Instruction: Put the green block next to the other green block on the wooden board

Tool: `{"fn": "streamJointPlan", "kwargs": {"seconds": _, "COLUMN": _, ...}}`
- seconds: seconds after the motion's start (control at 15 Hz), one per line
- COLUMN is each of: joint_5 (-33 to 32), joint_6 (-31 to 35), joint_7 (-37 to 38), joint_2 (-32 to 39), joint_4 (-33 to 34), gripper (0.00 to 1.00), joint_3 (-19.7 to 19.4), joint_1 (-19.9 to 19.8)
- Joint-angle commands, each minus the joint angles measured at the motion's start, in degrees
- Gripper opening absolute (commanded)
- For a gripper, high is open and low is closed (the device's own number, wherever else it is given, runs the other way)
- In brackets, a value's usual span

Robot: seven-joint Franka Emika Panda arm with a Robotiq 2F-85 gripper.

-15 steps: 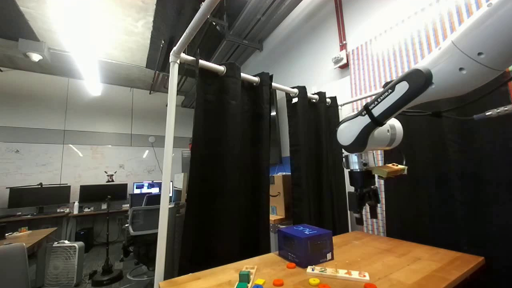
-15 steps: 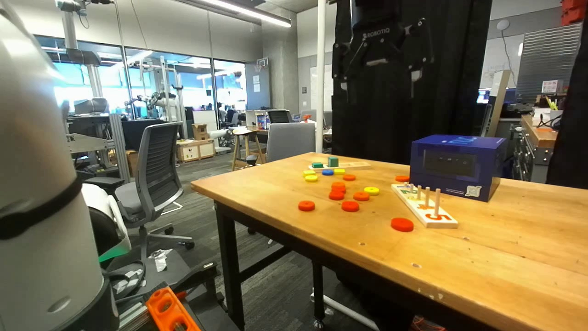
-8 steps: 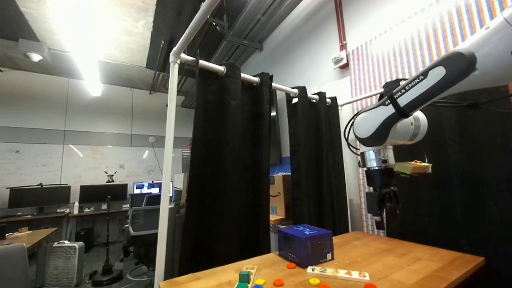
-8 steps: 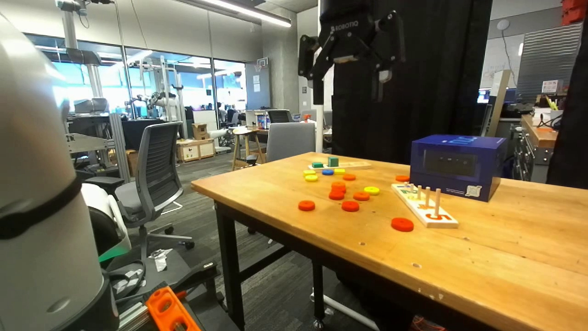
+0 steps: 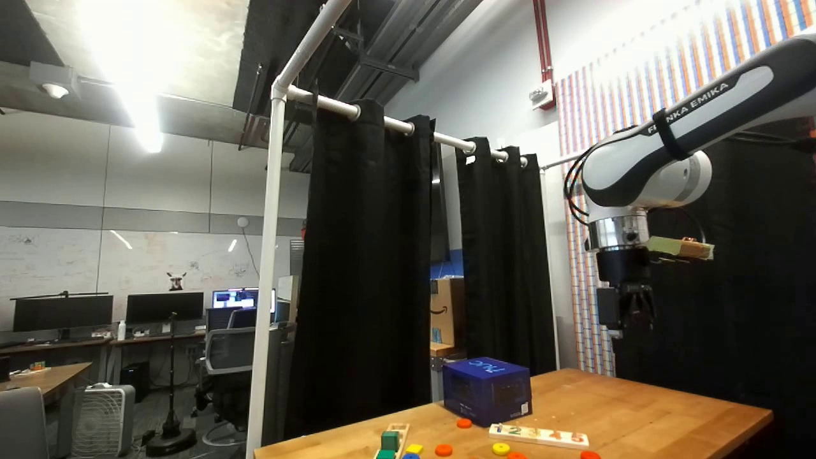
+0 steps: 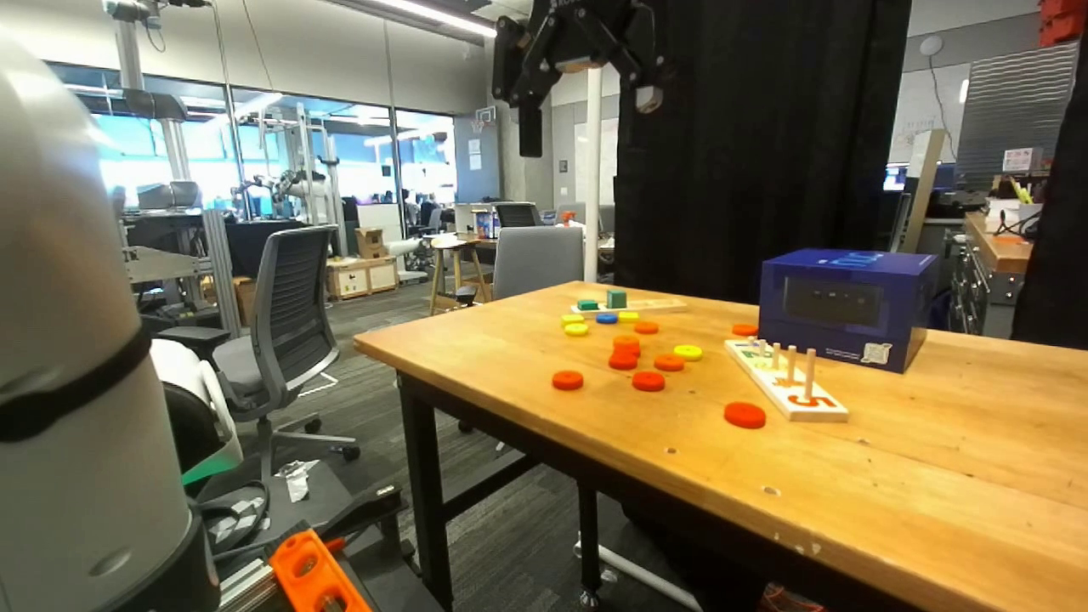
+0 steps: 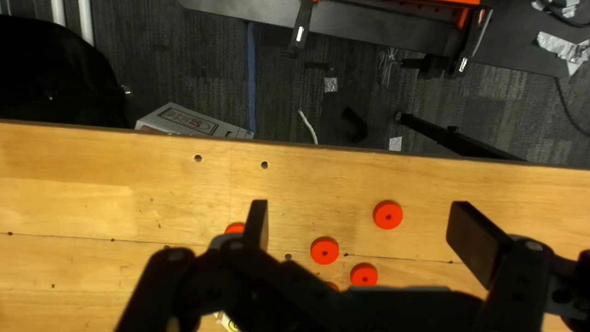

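Two green blocks, a taller one (image 6: 616, 299) and a flatter one (image 6: 586, 305), sit close together on a narrow pale wooden strip (image 6: 659, 305). They also show at the bottom of an exterior view, taller (image 5: 389, 440) and flatter (image 5: 385, 454). The strip lies on the broad wooden board (image 6: 510, 340) that forms the tabletop. My gripper (image 6: 590, 119) is open and empty, high above the board. In the wrist view the gripper (image 7: 366, 235) has its fingers wide apart over the board, with orange discs far below. No green block shows in the wrist view.
A dark blue box (image 6: 837, 310) stands beside a number peg board (image 6: 778, 382). Several orange discs (image 6: 648, 382), yellow pieces (image 6: 688, 352) and a blue piece (image 6: 606, 319) lie between them and the strip. The board's edge (image 7: 322, 148) shows in the wrist view.
My gripper has moved right and slightly up in an exterior view, and left, lately rising, in an exterior view. It has stayed open. The green blocks have not moved.
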Motion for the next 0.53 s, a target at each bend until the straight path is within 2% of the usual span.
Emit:
{"fn": "streamJointPlan", "kwargs": {"seconds": 0.0, "joint_5": -0.2, "joint_6": -0.5, "joint_7": 0.8, "joint_2": -0.4, "joint_4": 0.0, "gripper": 1.00, "joint_3": -0.4, "joint_1": 0.6}}
{"fn": "streamJointPlan", "kwargs": {"seconds": 0.47, "joint_5": -0.2, "joint_6": -0.6, "joint_7": 0.8, "joint_2": -0.1, "joint_4": -0.1, "gripper": 1.00, "joint_3": -0.5, "joint_1": 0.6}}
